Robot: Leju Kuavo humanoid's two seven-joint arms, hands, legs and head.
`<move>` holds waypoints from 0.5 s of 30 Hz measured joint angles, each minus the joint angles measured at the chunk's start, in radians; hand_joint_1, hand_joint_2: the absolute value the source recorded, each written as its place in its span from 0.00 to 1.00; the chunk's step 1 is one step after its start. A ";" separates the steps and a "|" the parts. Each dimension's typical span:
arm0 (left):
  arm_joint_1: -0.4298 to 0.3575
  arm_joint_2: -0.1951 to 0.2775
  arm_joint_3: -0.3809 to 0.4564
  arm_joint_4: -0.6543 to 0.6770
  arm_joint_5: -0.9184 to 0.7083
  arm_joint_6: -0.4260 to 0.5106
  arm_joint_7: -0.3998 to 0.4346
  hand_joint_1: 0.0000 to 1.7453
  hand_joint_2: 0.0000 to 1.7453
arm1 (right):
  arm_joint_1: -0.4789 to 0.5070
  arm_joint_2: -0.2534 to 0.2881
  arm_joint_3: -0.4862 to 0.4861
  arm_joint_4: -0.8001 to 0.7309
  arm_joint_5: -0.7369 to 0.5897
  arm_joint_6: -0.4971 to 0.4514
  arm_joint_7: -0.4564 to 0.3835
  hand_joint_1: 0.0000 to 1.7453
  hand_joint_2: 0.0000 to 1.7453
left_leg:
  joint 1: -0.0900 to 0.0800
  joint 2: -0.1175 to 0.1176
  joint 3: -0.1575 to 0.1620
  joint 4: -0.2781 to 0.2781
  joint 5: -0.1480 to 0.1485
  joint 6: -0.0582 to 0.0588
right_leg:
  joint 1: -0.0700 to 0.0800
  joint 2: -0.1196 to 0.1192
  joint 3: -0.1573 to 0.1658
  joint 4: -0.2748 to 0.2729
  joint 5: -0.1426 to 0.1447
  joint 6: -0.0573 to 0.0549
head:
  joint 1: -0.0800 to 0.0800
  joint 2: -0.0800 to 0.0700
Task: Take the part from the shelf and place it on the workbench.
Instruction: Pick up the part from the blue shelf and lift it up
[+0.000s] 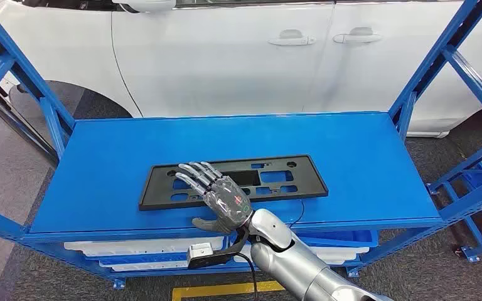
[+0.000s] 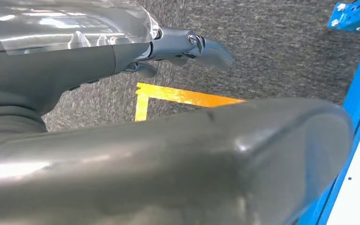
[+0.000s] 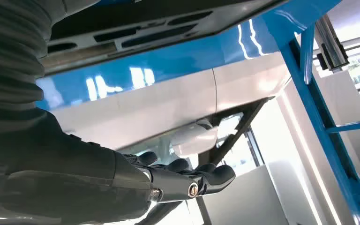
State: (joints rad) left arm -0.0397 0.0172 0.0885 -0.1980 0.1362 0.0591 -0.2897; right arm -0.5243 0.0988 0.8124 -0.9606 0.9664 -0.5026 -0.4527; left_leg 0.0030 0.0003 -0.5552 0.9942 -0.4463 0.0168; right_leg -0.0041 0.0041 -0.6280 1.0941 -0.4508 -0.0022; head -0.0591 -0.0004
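A flat black rectangular part [image 1: 270,179] with several cut-outs lies on the blue shelf top [image 1: 351,150], near its front edge. My right hand [image 1: 218,193] hovers over the part's left portion, fingers spread and straight, holding nothing. The right wrist view shows a gap between the hand [image 3: 122,173] and the part [image 3: 136,28]. My left hand [image 2: 187,44] hangs low over the grey floor, its fingers loosely extended and holding nothing.
A white car [image 1: 238,56] stands close behind the shelf. Blue slanted uprights [image 1: 436,63] frame both ends of the shelf. White bins [image 1: 138,248] sit on the level below. A yellow line [image 2: 183,96] marks the carpeted floor in front.
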 joint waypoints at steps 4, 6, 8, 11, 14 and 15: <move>-0.001 0.000 0.000 0.000 -0.003 -0.003 -0.003 0.00 0.00 | -0.001 0.000 0.006 -0.001 0.024 -0.007 0.012 0.00 1.00 | -0.005 0.000 -0.005 0.006 -0.006 -0.014 | 0.008 -0.001 0.032 -0.076 0.005 -0.012 | 0.000 0.000; -0.002 0.001 0.001 0.000 -0.004 -0.004 -0.004 0.00 0.00 | -0.001 -0.001 0.009 -0.001 0.030 -0.009 0.013 0.00 1.00 | -0.002 0.000 -0.005 0.007 -0.009 -0.025 | 0.007 -0.001 0.035 -0.084 0.009 -0.019 | 0.000 0.000; -0.002 0.002 0.002 0.000 -0.006 -0.005 -0.004 0.00 0.00 | -0.002 0.000 0.012 -0.001 0.033 -0.011 0.014 0.00 1.00 | 0.000 0.000 -0.021 0.049 -0.039 -0.037 | 0.001 -0.003 0.041 -0.093 0.012 -0.028 | 0.000 0.000; -0.001 0.003 0.003 0.000 -0.007 -0.005 -0.005 0.00 0.00 | -0.002 0.001 0.018 -0.001 0.034 -0.013 0.014 0.00 1.00 | 0.007 0.000 -0.112 0.242 -0.128 -0.054 | -0.002 -0.004 0.044 -0.095 0.011 -0.032 | 0.000 0.000; 0.001 0.004 0.004 0.000 -0.007 -0.005 -0.005 0.00 0.00 | 0.000 0.000 0.021 0.000 0.034 -0.013 0.014 0.00 1.00 | 0.014 0.000 -0.133 0.264 -0.097 -0.062 | -0.002 -0.003 0.048 -0.095 0.008 -0.031 | 0.000 0.000; 0.001 0.004 0.004 0.000 -0.007 -0.005 -0.005 0.00 0.00 | 0.000 0.000 0.021 0.000 0.034 -0.013 0.014 0.00 1.00 | 0.016 0.000 -0.103 0.198 -0.057 -0.062 | -0.003 -0.002 0.051 -0.094 0.006 -0.029 | 0.000 0.000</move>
State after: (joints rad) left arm -0.0387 0.0214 0.0924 -0.1976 0.1290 0.0542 -0.2951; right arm -0.5247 0.0992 0.8337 -0.9609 1.0006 -0.5159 -0.4387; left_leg 0.0194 0.0007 -0.6586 1.1923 -0.5031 -0.0453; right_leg -0.0068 0.0019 -0.5768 0.9998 -0.4446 -0.0308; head -0.0595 -0.0004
